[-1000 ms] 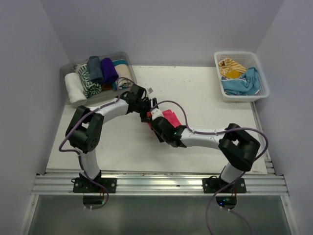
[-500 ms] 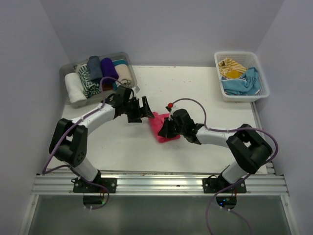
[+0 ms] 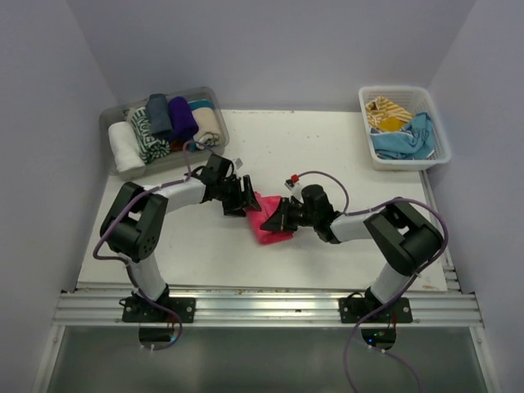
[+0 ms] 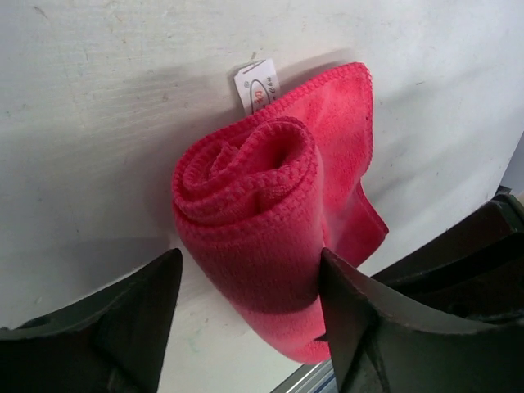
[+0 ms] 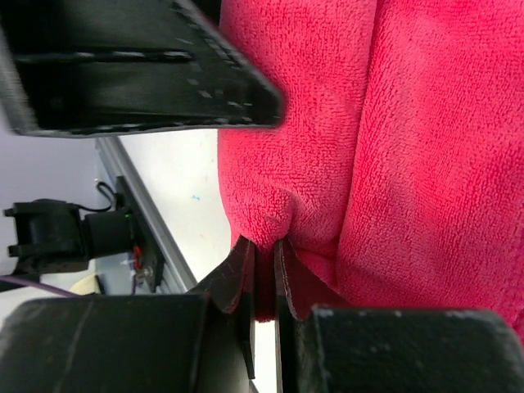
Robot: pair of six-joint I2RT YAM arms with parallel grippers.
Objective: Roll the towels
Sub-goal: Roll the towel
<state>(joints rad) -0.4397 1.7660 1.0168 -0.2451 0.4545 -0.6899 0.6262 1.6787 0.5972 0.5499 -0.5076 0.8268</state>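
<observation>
**Desk [image 3: 352, 139] centre: half-wound, flanked both sides**

White top, grey walls on three sides. Found hot pink towel [image 3: 268, 223] lying mid-desk, between the two arms. Seen from left wrist as loosely coiled: spiral end turned up and away, white label at far edge, one flat tail trailing off to one side, not yet wound in.

Noted left tool [image 3: 244, 199] spread apart, straddling towel across its width, clamping nothing, with near end of coil sitting in the gap. Noted right tool [image 5: 264, 255] pinched together on a small fold at towel's edge, cloth caught between tips.

Key relation: long axis of coil running roughly far-to-near across desk, close to in line with left tool's reach; right tool coming in from opposite flank. Both about equally near. Left better placed to squeeze or turn coil, right to feed tail.

Judged mid-roll on this piece. Probably needs tail drawn taut and wrapped round before any lift. Risk: coil slack, apt to spring loose on release.

Elsewhere: rolled towels [image 3: 182, 116] packed in clear tray [image 3: 104, 123], far left; unrolled ones [image 3: 401, 143] heaped in white basket [image 3: 363, 102], far right.
</observation>
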